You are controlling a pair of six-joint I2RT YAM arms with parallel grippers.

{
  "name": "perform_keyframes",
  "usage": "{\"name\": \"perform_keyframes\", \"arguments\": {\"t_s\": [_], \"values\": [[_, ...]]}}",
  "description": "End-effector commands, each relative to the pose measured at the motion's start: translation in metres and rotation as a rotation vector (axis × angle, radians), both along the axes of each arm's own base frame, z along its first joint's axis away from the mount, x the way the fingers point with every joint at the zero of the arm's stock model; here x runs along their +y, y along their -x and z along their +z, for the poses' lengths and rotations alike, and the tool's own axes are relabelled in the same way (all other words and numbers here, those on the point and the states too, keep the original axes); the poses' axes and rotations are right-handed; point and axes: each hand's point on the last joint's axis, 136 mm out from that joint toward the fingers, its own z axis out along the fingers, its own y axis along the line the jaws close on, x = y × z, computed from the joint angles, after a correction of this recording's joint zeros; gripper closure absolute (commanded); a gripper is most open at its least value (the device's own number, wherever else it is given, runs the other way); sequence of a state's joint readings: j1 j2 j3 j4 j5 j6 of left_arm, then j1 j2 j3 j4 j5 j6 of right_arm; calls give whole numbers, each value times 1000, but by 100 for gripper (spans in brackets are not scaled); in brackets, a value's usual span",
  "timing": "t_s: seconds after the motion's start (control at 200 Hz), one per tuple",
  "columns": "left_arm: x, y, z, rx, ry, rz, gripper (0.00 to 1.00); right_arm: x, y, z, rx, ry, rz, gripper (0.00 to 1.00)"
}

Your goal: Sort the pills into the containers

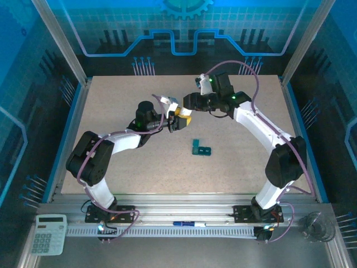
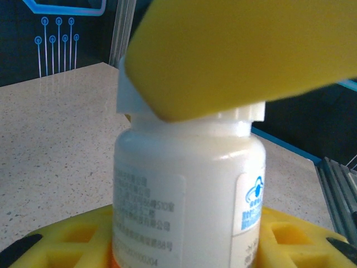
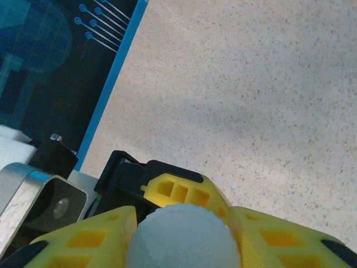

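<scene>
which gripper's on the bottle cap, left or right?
The right gripper: its yellow fingers sit either side of the white ribbed cap. The left gripper instead clamps the white bottle by its body, lower down.

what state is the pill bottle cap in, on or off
On: the white cap sits on the bottle neck in the left wrist view, a yellow finger across it. Tightness: cannot tell.

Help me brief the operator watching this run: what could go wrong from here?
1. The left gripper holds the bottle in the air; if the right gripper jerks the cap free, pills could scatter.
2. The pill box is small, apart from the bottle; pouring could miss it.
</scene>
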State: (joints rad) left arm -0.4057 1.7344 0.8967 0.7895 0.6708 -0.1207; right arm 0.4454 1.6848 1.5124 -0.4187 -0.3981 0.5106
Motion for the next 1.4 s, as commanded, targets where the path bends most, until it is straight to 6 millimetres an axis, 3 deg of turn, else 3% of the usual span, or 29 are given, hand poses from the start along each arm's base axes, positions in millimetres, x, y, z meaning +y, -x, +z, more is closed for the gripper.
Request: {"name": "perform_keyframes", "arguments": {"t_s": [0.0, 0.155, 0.4, 0.72, 0.996, 1.201, 1.391], "values": [[-2, -1, 19, -69, 17, -21, 100, -2, 6, 14, -160, -24, 108, 56], [-4, 1, 22, -70, 36, -38, 100, -9, 14, 19, -287, -119, 248, 55], [-5, 2, 20, -62, 35, -50, 100, -21, 13, 27, -331, -192, 302, 55], [-6, 2, 19, -56, 35, -55, 100, -15, 18, 36, -324, -207, 356, 54], [-6, 1, 19, -55, 34, -51, 100, -5, 24, 29, -289, -175, 367, 54], [-5, 0, 19, -55, 32, -46, 100, 4, 21, 18, -251, -126, 343, 47], [-4, 0, 18, -55, 28, -41, 100, 5, 13, 24, -238, -162, 281, 38]]}}
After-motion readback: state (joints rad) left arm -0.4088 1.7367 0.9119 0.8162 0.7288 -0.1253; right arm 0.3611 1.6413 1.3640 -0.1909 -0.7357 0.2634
